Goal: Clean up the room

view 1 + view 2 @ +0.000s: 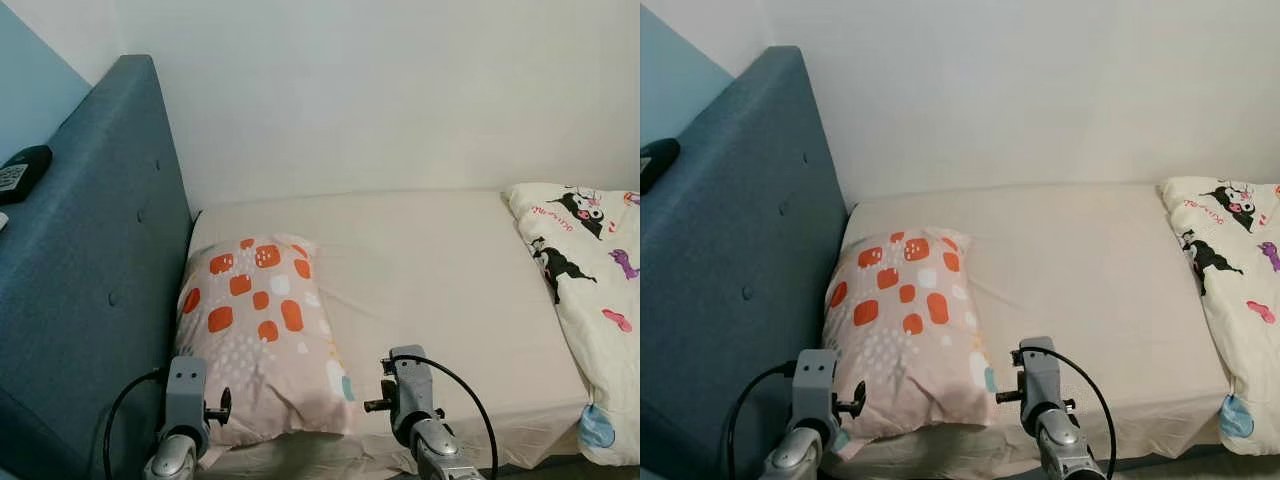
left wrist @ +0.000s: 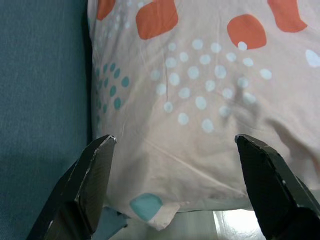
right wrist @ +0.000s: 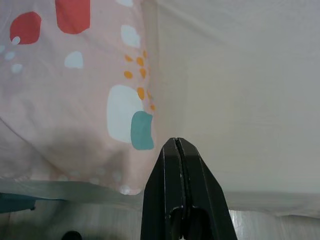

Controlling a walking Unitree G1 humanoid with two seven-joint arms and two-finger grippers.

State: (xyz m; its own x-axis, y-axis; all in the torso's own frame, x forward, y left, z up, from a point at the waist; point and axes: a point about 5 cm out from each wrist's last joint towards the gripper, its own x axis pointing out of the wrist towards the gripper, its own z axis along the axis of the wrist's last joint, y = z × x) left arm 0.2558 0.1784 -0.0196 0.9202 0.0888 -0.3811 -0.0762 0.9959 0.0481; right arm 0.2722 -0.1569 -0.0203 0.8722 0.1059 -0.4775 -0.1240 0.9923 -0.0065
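A plain white wall [image 1: 400, 90] runs behind the bed, with a pale blue wall [image 1: 25, 80] meeting it at the left corner. A tall blue-grey upholstered headboard [image 1: 90, 270], button-tufted, stands along the bed's left end. The mattress [image 1: 440, 270] wears a cream sheet, lightly creased, reaching back to the white wall. Light is soft and even. A strip of pale floor [image 2: 225, 222] shows below the bed's near edge.
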